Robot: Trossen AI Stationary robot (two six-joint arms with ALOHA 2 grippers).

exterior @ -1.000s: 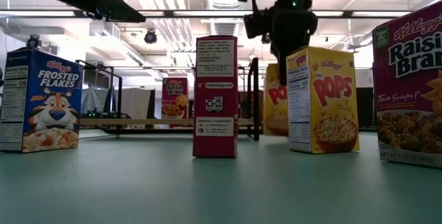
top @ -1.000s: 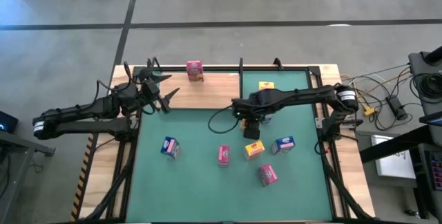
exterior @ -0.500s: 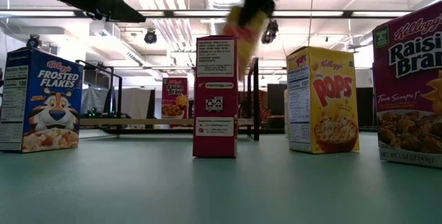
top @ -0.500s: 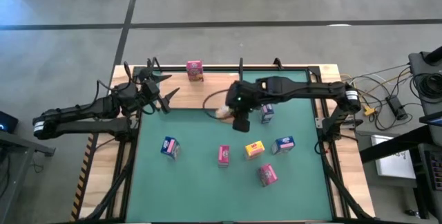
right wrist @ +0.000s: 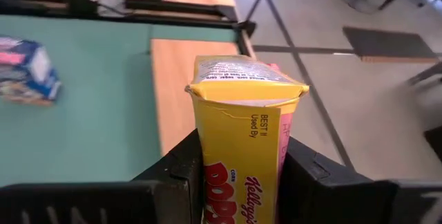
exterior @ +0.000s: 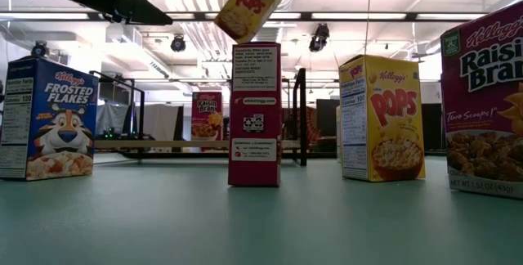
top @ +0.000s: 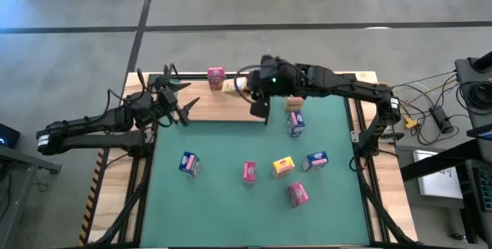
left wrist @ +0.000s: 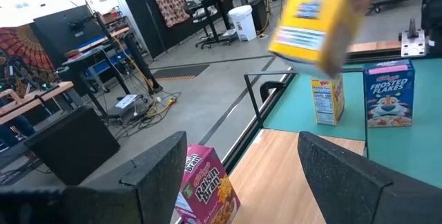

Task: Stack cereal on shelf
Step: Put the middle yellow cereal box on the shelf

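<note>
While clamped by the right end effector (right wrist: 238,175), glossy yellow cardboard box (right wrist: 242,134) tilts.

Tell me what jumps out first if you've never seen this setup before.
The right gripper holds a yellow Pops box tilted in the air above the wooden shelf, near a pink box standing there. The left gripper waits open at the shelf's left end, and more boxes dot the green mat.

I see the green mat-covered surface (top: 231,203) on grey concrete floor (top: 246,3). Tangled cables (top: 427,111) lie at the right; a white bin (left wrist: 242,22) stands in the room beyond.
</note>
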